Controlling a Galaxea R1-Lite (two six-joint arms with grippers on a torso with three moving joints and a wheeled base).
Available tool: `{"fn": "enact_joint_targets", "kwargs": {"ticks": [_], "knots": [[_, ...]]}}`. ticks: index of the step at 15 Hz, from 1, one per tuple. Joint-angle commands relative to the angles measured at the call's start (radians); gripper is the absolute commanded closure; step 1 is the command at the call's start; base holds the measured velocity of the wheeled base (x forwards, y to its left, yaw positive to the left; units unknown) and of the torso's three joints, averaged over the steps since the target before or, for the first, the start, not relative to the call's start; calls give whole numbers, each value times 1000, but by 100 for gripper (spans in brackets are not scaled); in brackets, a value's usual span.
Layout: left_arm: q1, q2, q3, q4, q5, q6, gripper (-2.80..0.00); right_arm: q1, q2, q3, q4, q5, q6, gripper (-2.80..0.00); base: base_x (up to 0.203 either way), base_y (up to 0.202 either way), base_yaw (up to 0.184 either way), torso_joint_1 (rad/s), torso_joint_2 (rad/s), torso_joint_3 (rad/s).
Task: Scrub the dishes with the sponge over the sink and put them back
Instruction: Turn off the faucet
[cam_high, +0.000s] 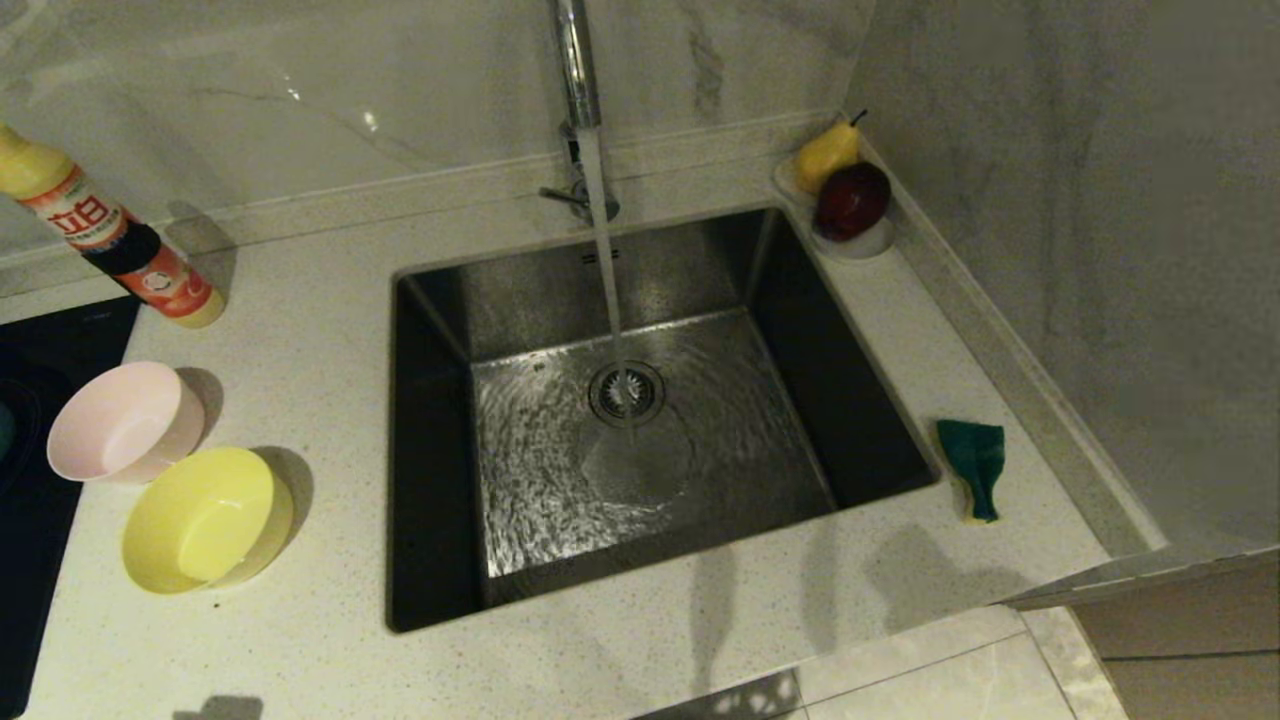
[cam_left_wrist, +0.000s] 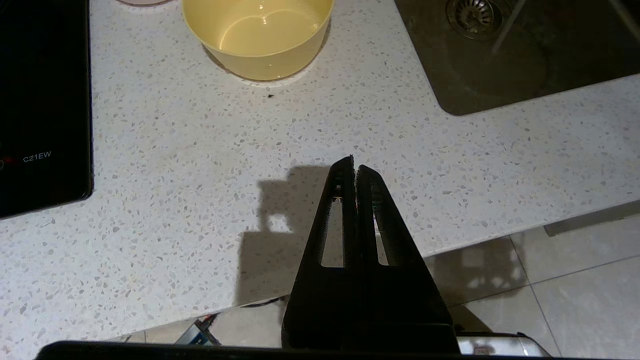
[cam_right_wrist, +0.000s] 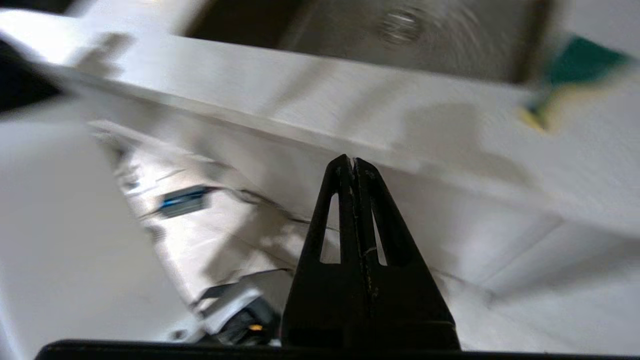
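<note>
the sponge (cam_high: 972, 466) lay on the counter (cam_high: 300, 330) right of the sink (cam_high: 640, 420), where water ran; the pink bowl (cam_high: 125, 420) and yellow bowl (cam_high: 205, 518) sat left of it. both the left gripper (cam_left_wrist: 355, 167) and right gripper (cam_right_wrist: 353, 165) were closed and empty, so no scrubbing appeared under way.

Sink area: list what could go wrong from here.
1. The faucet is running a stream into the sink; bowls held under it may splash the counter.
2. The sponge lies close to the sink's right rim, so a clumsy grab could knock it in.
3. The pink bowl and yellow bowl sit close together by the dark cooktop; picking one may nudge the other.
</note>
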Motion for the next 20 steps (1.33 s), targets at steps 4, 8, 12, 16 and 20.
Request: {"fn": "enact_joint_targets", "kwargs": {"ticks": [4, 8, 12, 16, 20], "knots": [[0, 1, 2, 0, 0, 1, 0, 24, -202, 131, -12, -331, -4, 0, 0, 0, 0, 0, 0, 0], [0, 0, 2, 0, 0, 1, 0, 30, -296, 150, 10, -626, -16, 0, 0, 0, 0, 0, 0, 0], [0, 1, 2, 0, 0, 1, 0, 30, -297, 150, 103, -723, -54, 0, 0, 0, 0, 0, 0, 0], [1, 1, 3, 0, 0, 0, 0, 30, -297, 150, 143, -720, -49, 0, 0, 0, 0, 0, 0, 0], [1, 2, 2, 0, 0, 1, 0, 30, -297, 150, 143, -728, 44, 0, 0, 0, 0, 0, 0, 0]]}}
